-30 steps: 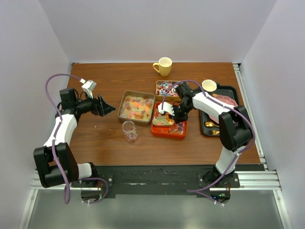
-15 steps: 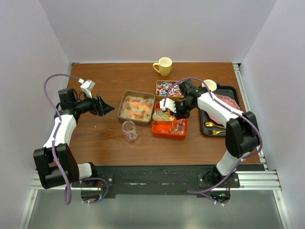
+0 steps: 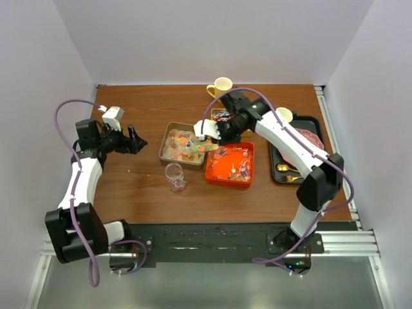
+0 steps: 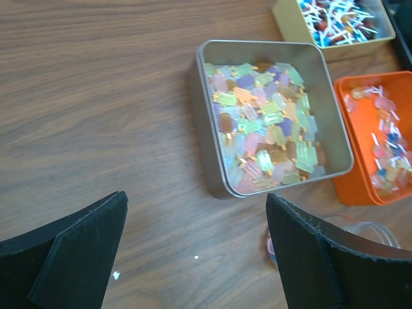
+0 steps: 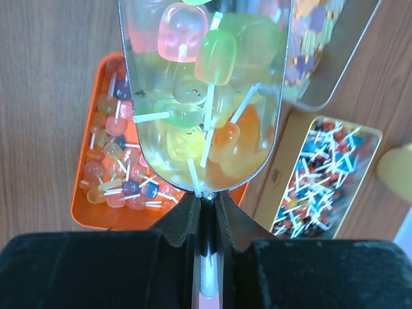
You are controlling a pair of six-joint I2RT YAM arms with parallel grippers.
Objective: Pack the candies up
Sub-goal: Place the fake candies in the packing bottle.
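Above table (image 3: pixel 129 187), right gripper (image 5: pixel 206 203) clamps scoop (image 5: pixel 145 77) of candies (image 5: pixel 219 58).

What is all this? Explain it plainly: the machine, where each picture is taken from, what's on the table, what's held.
Two robot arms are bolted to a wooden table. One picture looks down from above; the other two come from a camera on each wrist. On the table: a silver tin of pastel candies, an orange tray of lollipops, a gold tin, a yellow mug, a glass jar. The right gripper pinches a clear scoop full of lollipops; the left gripper is open, empty.
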